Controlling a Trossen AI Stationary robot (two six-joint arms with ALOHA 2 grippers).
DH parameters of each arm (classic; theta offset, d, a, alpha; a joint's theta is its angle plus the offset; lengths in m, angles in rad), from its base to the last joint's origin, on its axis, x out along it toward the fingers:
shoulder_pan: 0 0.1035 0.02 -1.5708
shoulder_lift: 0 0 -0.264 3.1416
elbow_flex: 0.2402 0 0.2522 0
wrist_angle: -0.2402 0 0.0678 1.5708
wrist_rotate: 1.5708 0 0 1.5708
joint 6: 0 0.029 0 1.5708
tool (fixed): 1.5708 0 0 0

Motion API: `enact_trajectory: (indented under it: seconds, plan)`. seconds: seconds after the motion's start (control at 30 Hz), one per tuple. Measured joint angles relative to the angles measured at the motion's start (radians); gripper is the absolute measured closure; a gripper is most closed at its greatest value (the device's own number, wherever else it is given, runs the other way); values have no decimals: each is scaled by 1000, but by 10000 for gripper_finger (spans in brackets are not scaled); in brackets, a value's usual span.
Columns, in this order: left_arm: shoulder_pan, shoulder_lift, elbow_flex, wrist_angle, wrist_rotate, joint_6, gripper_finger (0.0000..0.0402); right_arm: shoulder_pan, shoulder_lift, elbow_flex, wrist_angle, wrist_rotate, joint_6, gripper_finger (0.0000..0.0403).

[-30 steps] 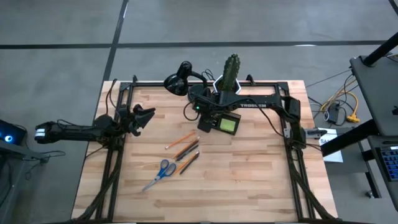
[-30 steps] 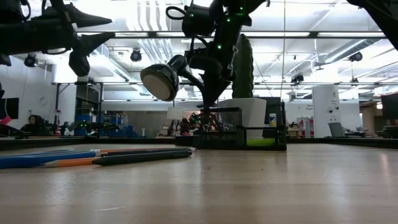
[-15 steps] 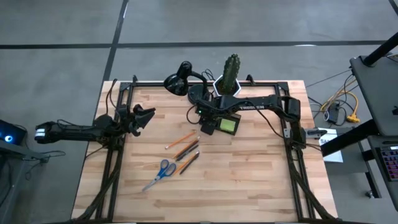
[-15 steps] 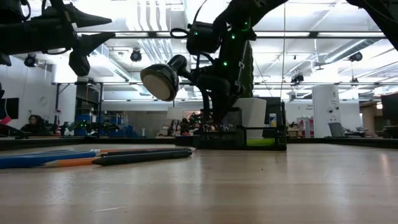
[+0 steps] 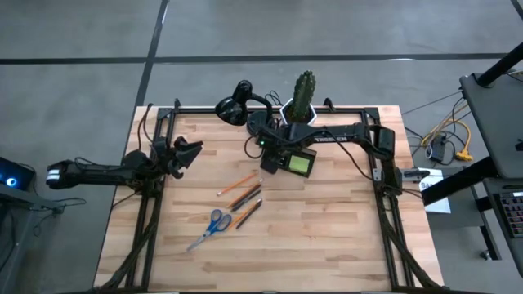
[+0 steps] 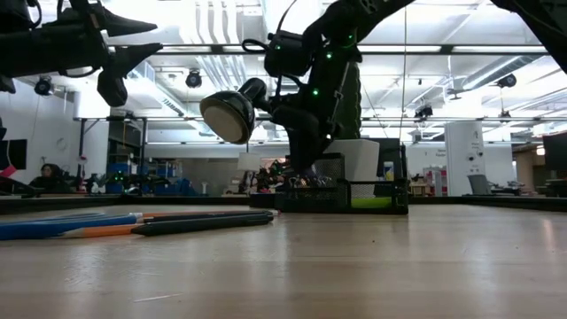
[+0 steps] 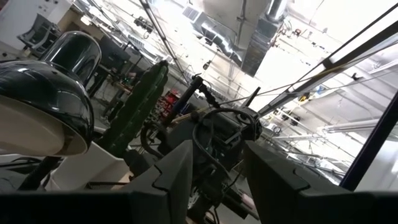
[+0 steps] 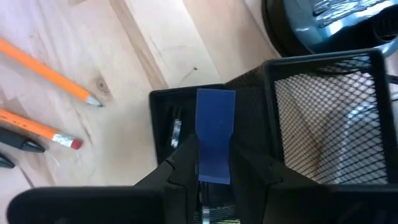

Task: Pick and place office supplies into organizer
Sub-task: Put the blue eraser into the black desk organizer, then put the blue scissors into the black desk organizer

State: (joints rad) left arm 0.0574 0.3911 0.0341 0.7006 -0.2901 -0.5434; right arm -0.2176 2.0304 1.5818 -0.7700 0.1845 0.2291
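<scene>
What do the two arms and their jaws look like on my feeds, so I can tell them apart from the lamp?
Both arms are dark, slim and jointed. The right arm carries white lettering along its link and small green lights near the wrist, with black cables trailing at its base. The left arm has a pale band near its outer end. The left gripper has flat, angular black jaws, as does the right gripper.

You're in a large open lab or workshop hall, exposed ceiling ducts [image 6: 208,22], strip lights, equipment racks [image 6: 133,168] behind, wooden bench [image 5: 327,237] on grey concrete floor [image 5: 73,82].
</scene>
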Motion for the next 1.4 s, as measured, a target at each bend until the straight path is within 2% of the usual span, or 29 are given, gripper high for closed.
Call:
enact_trajectory:
  seconds: [0.57, 1.13, 1.4]
  plan:
    - [0, -8, 0, 0, 0, 0, 274, -3, 0, 0, -2, 0, -3, 333]
    - [0, -8, 0, -1, -1, 1, 274, 1, 0, 0, -12, -1, -1, 265]
    - [0, -8, 0, -1, -1, 1, 274, 5, -72, 0, -18, -2, 62, 276]
